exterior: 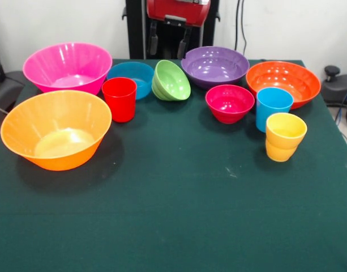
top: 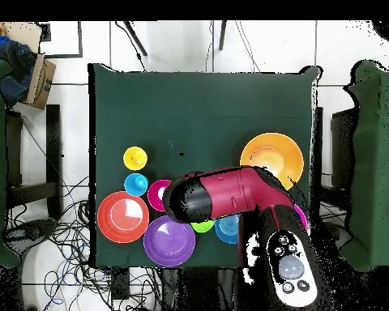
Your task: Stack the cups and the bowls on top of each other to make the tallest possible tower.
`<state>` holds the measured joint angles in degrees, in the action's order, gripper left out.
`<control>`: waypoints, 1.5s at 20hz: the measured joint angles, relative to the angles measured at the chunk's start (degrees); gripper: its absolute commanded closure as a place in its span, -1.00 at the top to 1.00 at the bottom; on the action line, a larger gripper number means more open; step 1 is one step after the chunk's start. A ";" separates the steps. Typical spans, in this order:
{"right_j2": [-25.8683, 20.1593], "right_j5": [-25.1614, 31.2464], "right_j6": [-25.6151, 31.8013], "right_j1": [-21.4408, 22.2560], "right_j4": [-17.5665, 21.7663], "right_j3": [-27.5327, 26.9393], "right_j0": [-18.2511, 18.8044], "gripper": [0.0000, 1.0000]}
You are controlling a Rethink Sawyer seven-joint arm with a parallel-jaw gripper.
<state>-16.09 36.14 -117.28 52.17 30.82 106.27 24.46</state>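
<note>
My jaws hang spread apart, holding nothing. Right under them is bare cloth, with the green bowl close by. The red cup, sky-blue cup and yellow cup stand farther away.

We see ten vessels on the green cloth, none stacked. In the front view, the large pink bowl and the large yellow-orange bowl stand upright at left. The red cup stands just in front of the small blue bowl. The small green bowl lies tipped on its side. The purple bowl, orange bowl and crimson-pink bowl stand upright. The sky-blue cup stands just behind the yellow waisted cup.
</note>
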 measured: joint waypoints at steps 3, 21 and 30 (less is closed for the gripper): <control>-0.01 0.00 0.00 0.00 0.01 0.02 -0.18 1.00; 0.03 0.00 0.00 0.00 0.01 0.07 -4.76 1.00; 0.54 0.00 0.00 0.00 0.02 0.07 -8.86 1.00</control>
<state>-15.55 36.14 -117.28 52.17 30.84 106.34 15.60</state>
